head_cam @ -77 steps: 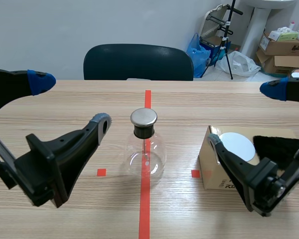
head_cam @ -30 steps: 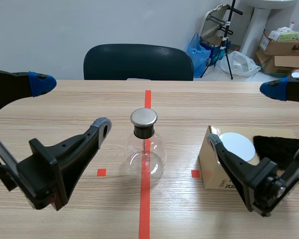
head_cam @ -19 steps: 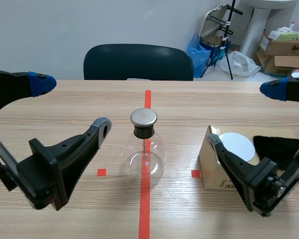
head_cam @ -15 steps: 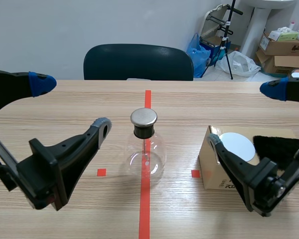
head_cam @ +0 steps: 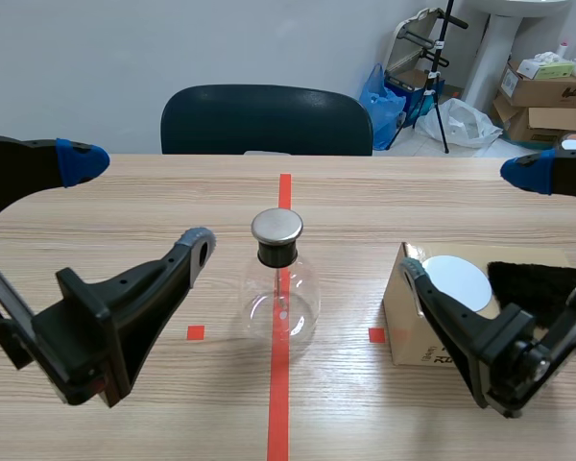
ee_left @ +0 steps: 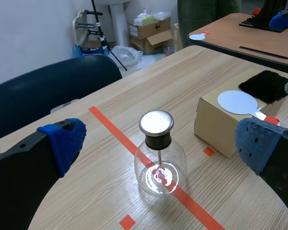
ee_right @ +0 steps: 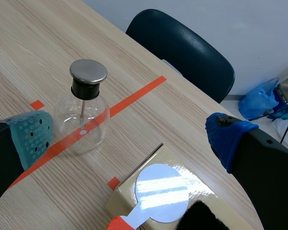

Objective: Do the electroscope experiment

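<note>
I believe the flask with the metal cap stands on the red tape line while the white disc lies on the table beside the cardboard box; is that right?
Not quite: the right wrist view shows the white disc lying on top of the cardboard box, not beside it. The flask does stand on the red tape line.

The front face of the cardboard box (head_cam: 397,312) is partly covered in the scene view by a finger (head_cam: 446,322) of the right gripper (head_cam: 465,221); the print there is cut short and cannot be read. The black cloth (head_cam: 533,280) is cut off by the edge. The handle of the white disc (ee_right: 162,192) is cut off in the right wrist view. Detail at the rod's foot inside the glass flask (head_cam: 280,298) is too small to be made out. The chair (head_cam: 266,120) is hidden below its backrest by the table (head_cam: 125,221).
</note>
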